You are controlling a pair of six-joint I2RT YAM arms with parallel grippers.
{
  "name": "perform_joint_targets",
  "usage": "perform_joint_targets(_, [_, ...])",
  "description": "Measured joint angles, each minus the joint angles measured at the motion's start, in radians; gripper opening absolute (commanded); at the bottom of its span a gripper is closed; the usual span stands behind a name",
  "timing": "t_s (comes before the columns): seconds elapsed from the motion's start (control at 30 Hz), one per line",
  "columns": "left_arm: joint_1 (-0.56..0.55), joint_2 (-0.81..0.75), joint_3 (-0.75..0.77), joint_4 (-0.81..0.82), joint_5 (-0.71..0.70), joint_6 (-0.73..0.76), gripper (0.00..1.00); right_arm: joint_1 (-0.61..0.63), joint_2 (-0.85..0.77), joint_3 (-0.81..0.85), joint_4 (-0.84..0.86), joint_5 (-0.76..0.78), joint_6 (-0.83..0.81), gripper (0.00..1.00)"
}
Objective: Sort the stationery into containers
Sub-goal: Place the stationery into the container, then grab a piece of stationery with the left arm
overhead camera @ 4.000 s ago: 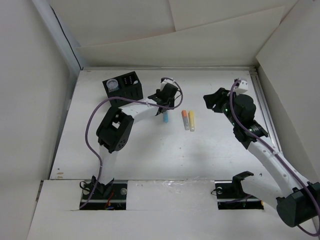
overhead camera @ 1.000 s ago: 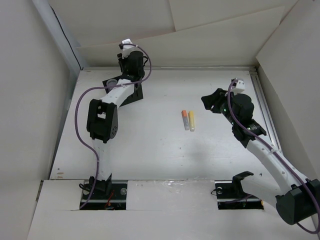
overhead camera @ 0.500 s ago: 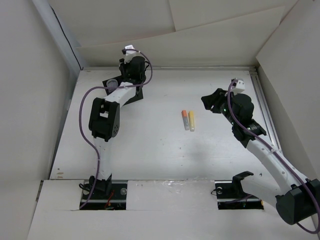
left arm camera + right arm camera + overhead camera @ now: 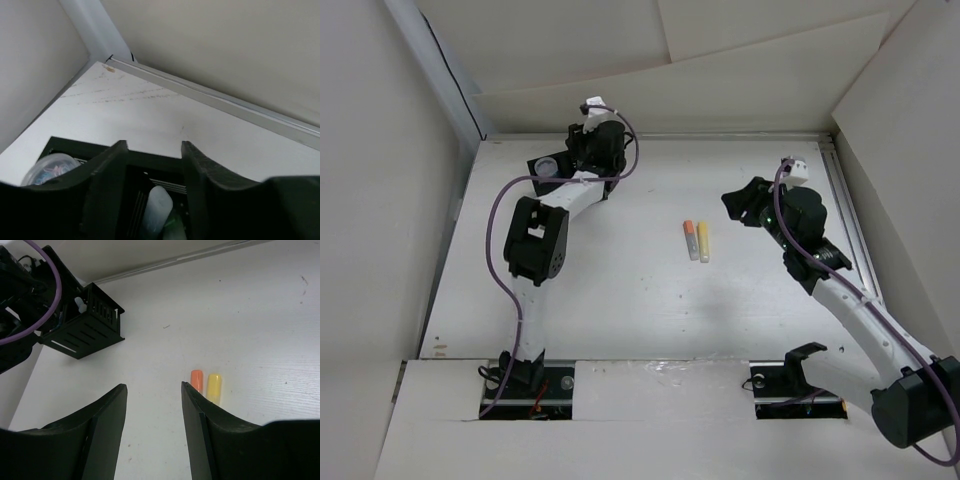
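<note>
At the far left corner of the white desk stands the black organizer box. The left hand is above it, fingers spread and gripping nothing. The right hand hangs released over the desk. A clear cup sits in one compartment and the light blue marker in another. The orange marker and yellow marker lie just beside each other on the desk, well apart from the box.

Light blue marker is gone from the table, now inside the organizer. Left gripper has moved above the organizer, fingers apart.
</note>
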Motion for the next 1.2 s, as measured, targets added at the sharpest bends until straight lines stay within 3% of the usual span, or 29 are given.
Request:
perform_joint_targets(0.13, [-0.018,-0.013,-0.033,0.002,-0.009,0.003,0.53,0.000,0.004,0.000,0.000,-0.003,0.000,0.53])
perform_joint_targets(0.27, [-0.026,-0.052,-0.060,-0.007,-0.008,-0.002,0.54,0.000,0.004,0.000,0.000,-0.006,0.000,0.53])
perform_joint_targets(0.47, [-0.047,-0.204,-0.092,-0.060,0.037,-0.061,0.39,0.000,0.004,0.000,0.000,-0.006,0.000,0.53])
perform_joint_targets(0.57, [-0.089,-0.299,-0.092,-0.104,0.106,-0.129,0.33,0.000,0.004,0.000,0.000,-0.005,-0.001,0.37])
perform_joint_targets(0.63, [-0.127,-0.341,-0.092,-0.129,0.157,-0.173,0.30,0.000,0.004,0.000,-0.001,-0.005,-0.003,0.21])
perform_joint_targets(0.73, [-0.204,-0.363,-0.091,-0.169,0.233,-0.235,0.26,0.000,0.003,0.000,0.000,0.003,0.001,0.13])
perform_joint_targets(0.87, [-0.303,-0.317,-0.091,-0.256,0.372,-0.308,0.19,0.000,-0.006,0.000,0.000,0.027,0.004,0.14])
perform_joint_targets(1.0, [-0.363,-0.222,-0.092,-0.337,0.507,-0.373,0.17,0.000,-0.015,0.000,0.000,0.048,0.006,0.17])
perform_joint_targets(1.2, [-0.394,-0.118,-0.127,-0.427,0.618,-0.463,0.33,0.000,-0.016,0.000,0.000,0.071,0.012,0.36])
